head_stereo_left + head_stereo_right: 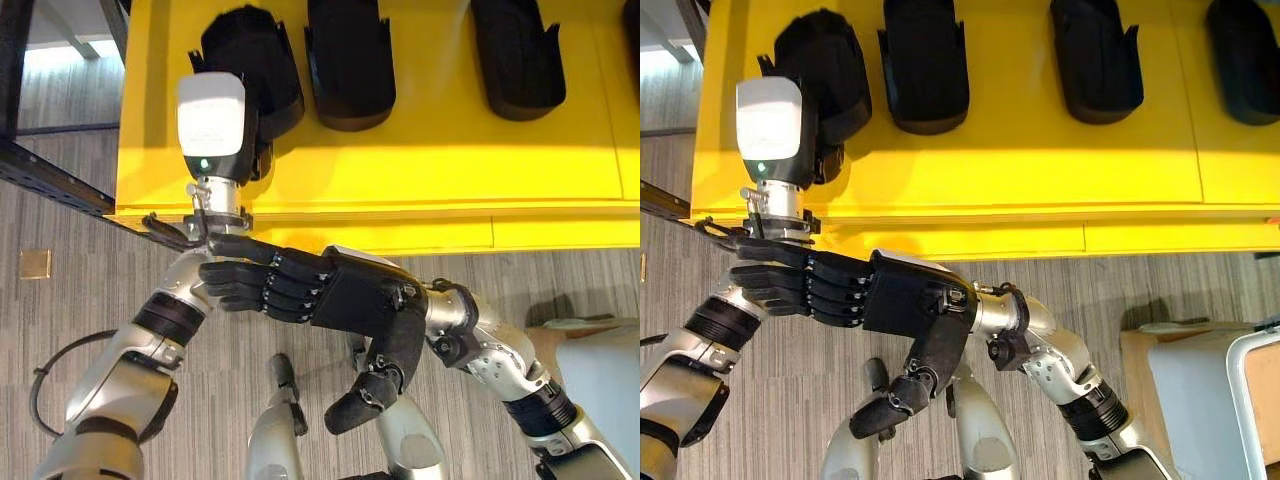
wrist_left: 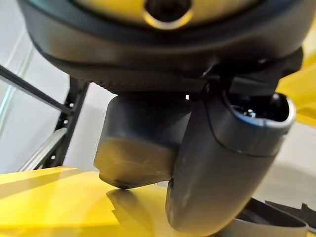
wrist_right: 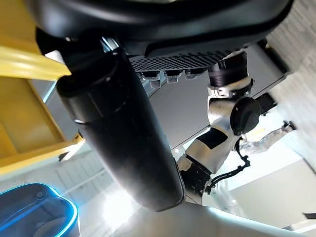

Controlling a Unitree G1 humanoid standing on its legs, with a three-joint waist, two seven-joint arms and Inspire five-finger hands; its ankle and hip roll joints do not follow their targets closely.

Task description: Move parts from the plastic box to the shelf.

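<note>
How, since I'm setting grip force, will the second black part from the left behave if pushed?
The black part looks like a hollow moulded shell, so probably stiff and light. It lies flat on the smooth yellow shelf, so it would likely slide, not roll.

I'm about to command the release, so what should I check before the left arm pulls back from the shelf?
1. Leftmost black part over the yellow shelf: ok, it is at the shelf's left end.
2. Left robot hand grip on that part: ok, its fingers are closed on it.
3. Right robot hand empty: ok, fingers straight, holding nothing.
4. Right robot hand clear of the left arm: cannot tell, its fingertips are right at the wrist.
5. Other black parts apart from the leftmost one: ok.
</note>
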